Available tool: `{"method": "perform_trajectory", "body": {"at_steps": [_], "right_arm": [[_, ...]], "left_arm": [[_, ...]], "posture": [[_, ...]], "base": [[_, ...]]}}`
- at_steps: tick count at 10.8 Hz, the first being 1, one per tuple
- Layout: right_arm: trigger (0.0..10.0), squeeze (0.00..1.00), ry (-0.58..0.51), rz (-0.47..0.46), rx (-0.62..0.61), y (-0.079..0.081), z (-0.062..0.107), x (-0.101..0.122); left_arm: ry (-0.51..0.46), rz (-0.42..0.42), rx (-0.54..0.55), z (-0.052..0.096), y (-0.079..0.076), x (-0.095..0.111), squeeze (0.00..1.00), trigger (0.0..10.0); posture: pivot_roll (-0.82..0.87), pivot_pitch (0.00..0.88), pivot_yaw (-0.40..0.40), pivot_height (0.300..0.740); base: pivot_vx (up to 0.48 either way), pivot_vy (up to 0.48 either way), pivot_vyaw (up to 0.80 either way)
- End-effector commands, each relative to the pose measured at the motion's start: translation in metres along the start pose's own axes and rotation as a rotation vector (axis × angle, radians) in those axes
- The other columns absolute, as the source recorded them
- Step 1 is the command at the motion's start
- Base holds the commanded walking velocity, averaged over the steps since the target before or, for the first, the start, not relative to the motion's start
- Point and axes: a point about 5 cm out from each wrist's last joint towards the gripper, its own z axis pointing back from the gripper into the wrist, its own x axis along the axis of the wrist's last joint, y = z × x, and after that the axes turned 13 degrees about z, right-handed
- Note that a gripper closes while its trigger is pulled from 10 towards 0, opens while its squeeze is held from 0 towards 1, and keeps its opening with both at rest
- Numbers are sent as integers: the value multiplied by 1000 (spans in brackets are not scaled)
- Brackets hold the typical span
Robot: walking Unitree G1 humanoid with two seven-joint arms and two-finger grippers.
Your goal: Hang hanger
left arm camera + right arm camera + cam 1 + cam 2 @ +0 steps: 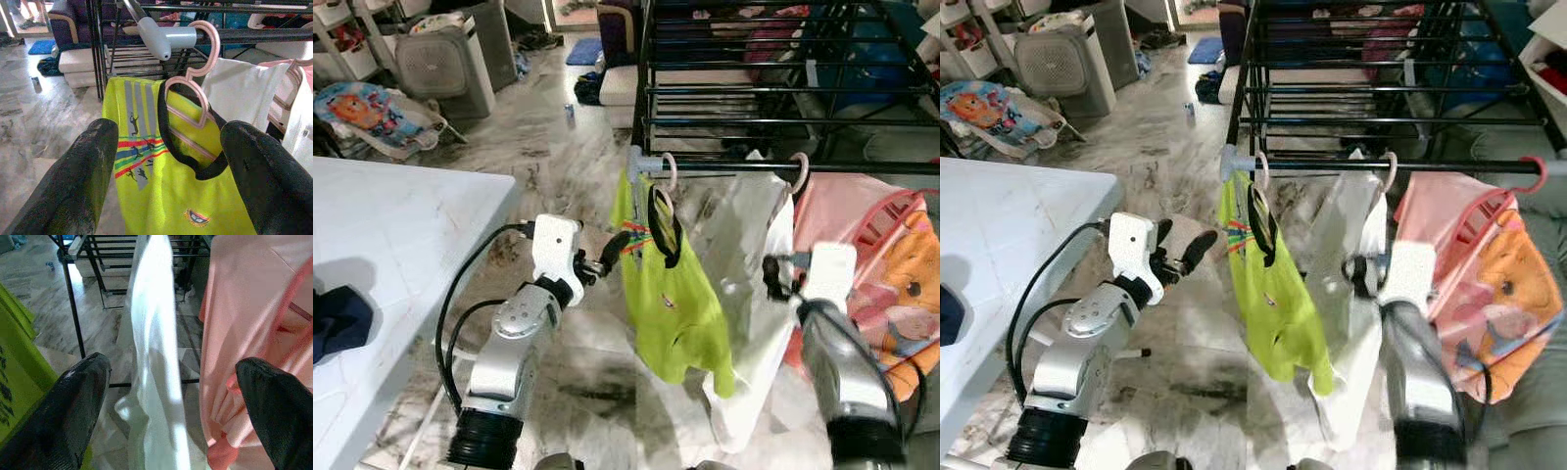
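Note:
A pink hanger (670, 171) carrying a lime green shirt (671, 294) hangs by its hook on the front rail (862, 166) of a black drying rack. Beside it on the same rail hang a white garment (749, 294) and a pink garment (891, 284) with an orange print. My left gripper (607, 257) floats just left of the green shirt, open, with nothing between its fingers (73, 181). My right gripper (771, 274) is open too and sits close to the white garment (156, 357), which is lined up between its fingers.
A white table (391, 235) stands at my left with a dark blue cloth (337, 323) on it. Behind it are a grey appliance (440, 59) and a colourful mat (372, 108). Marble floor lies below the rack.

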Motion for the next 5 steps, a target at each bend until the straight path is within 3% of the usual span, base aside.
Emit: {"method": "perform_trajectory", "body": {"at_steps": [1,5], "right_arm": [[10000,0,19,7,19,2,-5,-1],[10000,0,92,62,38,-1,-27,-6]], "left_arm": [[-5,7,0,3,-1,2,0,10000],[42,-10,8,25,3,-3,0,10000]], "posture": [[-26,0,40,740],[19,18,23,740]], "base": [[0,0,0],[0,0,0]]}}
